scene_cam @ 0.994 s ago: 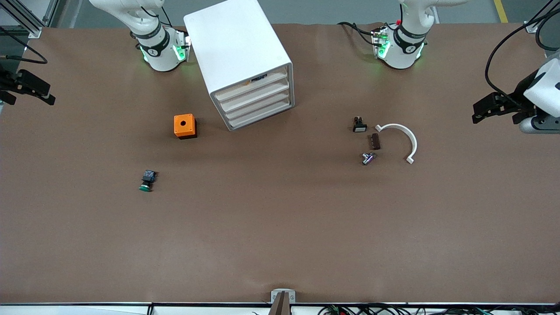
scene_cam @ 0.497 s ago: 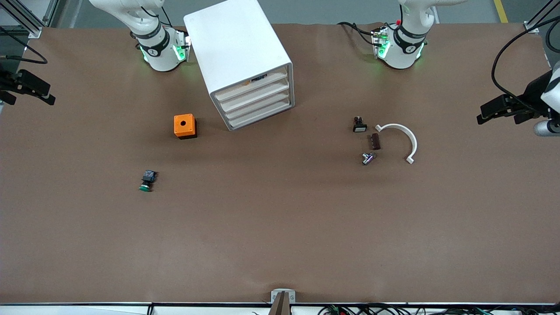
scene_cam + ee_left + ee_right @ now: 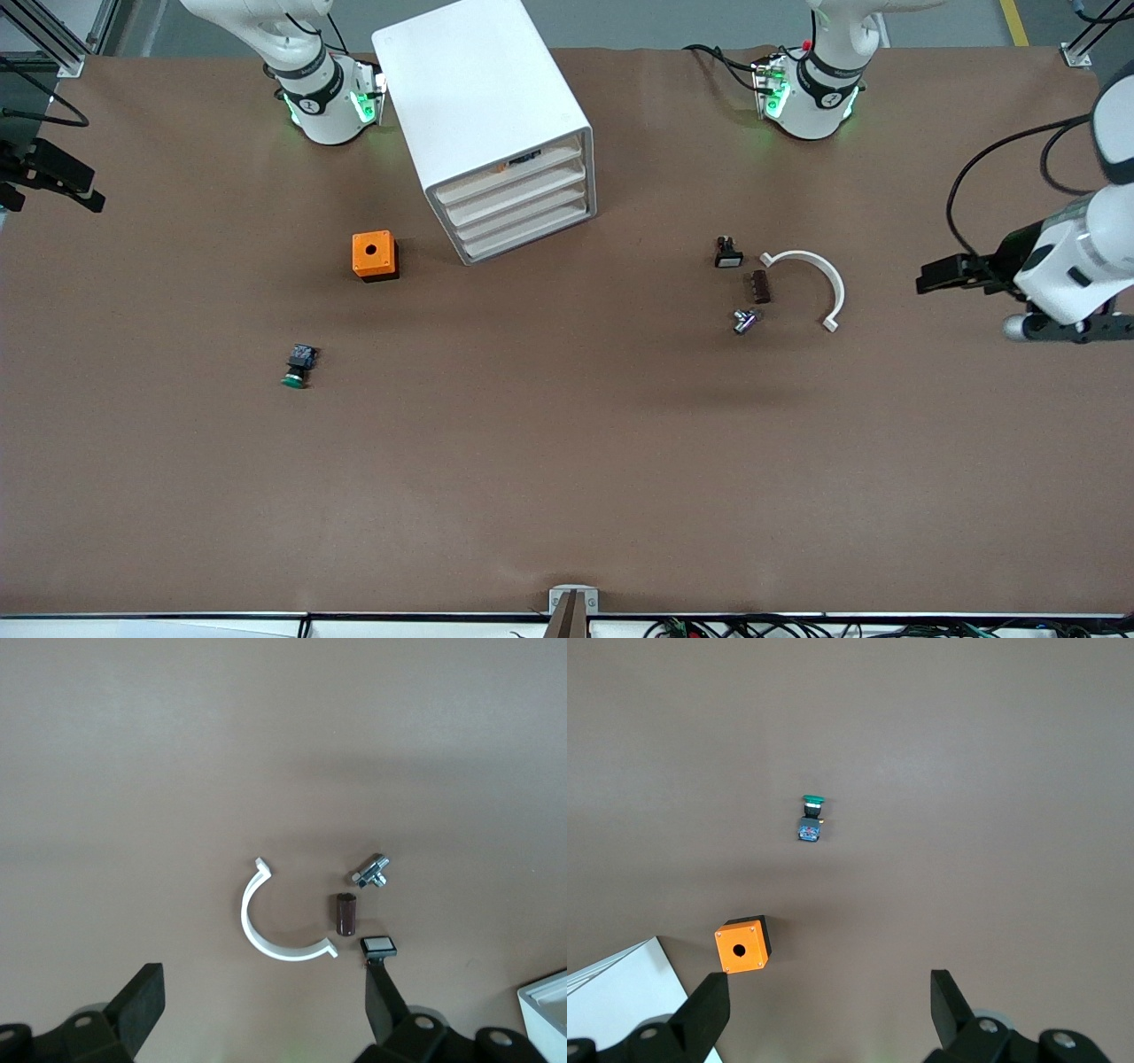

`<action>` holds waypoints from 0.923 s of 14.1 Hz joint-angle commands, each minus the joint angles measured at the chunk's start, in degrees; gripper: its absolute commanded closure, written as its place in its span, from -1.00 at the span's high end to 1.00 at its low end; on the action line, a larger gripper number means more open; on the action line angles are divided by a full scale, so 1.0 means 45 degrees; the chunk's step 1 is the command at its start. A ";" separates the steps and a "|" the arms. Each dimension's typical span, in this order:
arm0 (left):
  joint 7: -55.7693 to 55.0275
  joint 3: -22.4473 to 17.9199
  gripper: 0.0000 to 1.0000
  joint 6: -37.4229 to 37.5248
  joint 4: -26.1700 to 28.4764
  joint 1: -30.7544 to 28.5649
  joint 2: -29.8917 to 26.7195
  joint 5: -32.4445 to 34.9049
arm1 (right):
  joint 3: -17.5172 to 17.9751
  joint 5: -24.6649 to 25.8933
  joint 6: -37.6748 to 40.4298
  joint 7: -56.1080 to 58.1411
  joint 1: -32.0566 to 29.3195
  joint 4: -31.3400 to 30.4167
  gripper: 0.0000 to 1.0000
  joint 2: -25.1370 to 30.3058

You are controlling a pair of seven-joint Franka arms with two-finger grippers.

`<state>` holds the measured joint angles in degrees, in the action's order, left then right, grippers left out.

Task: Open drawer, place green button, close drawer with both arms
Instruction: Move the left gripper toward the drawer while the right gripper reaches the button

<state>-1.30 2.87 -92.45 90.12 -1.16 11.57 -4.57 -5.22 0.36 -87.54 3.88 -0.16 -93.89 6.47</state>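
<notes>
The button (image 3: 299,365), green cap and black body, lies on its side on the brown table toward the right arm's end; it also shows in the right wrist view (image 3: 811,819). The white cabinet (image 3: 478,106) stands between the arm bases. Its lowest drawer (image 3: 530,235) sits flush with the other fronts, shut. My left gripper (image 3: 932,276) is open and empty in the air over the table's left-arm end, beside a white curved piece. My right gripper (image 3: 81,191) is open and empty over the table's right-arm edge. Both show open jaws in their wrist views (image 3: 261,1010) (image 3: 828,1014).
An orange cube with a hole (image 3: 374,255) stands beside the cabinet, farther from the front camera than the button. A white curved piece (image 3: 838,285), a brown part (image 3: 760,286), a metal fitting (image 3: 744,320) and a small black part with a white face (image 3: 728,254) lie toward the left arm's end.
My left gripper has swung lower in the front view and inward toward the white curved piece. My right gripper has barely moved. Nothing on the table moved.
</notes>
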 commanded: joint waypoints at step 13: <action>-0.3706 0.0046 1.00 -0.1681 -0.0241 0.1758 0.2683 -0.0079 | 0.0065 0.0467 -0.0137 0.0425 -0.0160 0.0628 1.00 -0.1943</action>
<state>-12.59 3.11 -99.82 90.01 4.40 22.78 -4.58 -5.22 1.56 -88.19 4.96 -0.16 -93.47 1.01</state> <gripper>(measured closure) 0.000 0.000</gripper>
